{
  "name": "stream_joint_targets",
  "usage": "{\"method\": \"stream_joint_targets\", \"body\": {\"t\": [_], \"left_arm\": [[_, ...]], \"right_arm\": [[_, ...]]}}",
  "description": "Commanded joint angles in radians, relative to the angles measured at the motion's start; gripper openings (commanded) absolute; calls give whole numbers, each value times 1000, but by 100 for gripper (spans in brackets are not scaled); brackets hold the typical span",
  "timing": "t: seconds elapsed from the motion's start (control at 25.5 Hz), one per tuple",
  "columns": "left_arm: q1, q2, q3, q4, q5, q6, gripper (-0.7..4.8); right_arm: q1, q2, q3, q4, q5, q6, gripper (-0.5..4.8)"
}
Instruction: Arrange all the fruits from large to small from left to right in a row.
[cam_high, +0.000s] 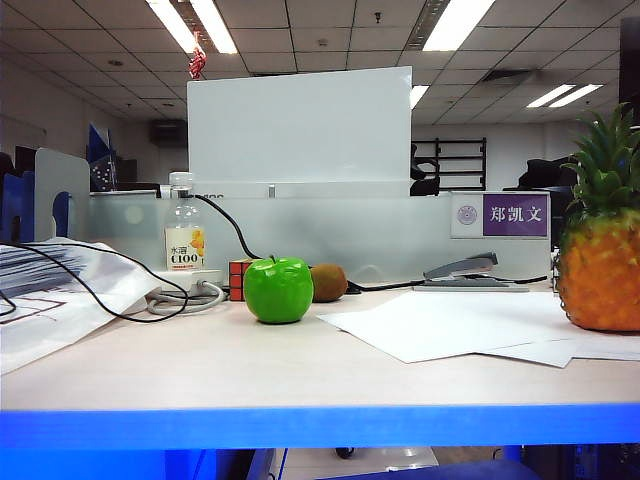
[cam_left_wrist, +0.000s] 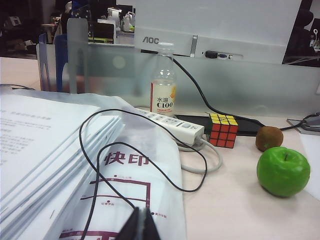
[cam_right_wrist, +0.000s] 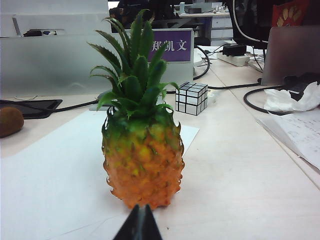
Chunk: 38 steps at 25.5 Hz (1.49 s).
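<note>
Pineapple (cam_right_wrist: 142, 165) before shut right tool (cam_right_wrist: 139, 223).

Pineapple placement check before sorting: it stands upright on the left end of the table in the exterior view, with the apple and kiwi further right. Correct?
Not quite. In the exterior view the pineapple stands upright at the right end, on white paper; the apple and kiwi sit to its left.

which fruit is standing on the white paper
The pineapple, upright on the paper sheet; the green apple and kiwi sit on bare tabletop.
</note>
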Motion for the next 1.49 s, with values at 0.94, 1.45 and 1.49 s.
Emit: {"method": "stream_joint_targets", "body": {"t": [0.94, 1.45, 1.49], "left_arm": [[-120, 35, 2, 266, 386, -68, -6], [-122, 34, 1, 293, 311, -94, 0], [-122, 34, 1, 297, 310, -94, 0]], "right_arm": [[1, 183, 91, 372, -282, 92, 193], [1, 993, 290, 954, -157, -82, 479], [1, 1047, 315, 972, -157, -89, 479]]}}
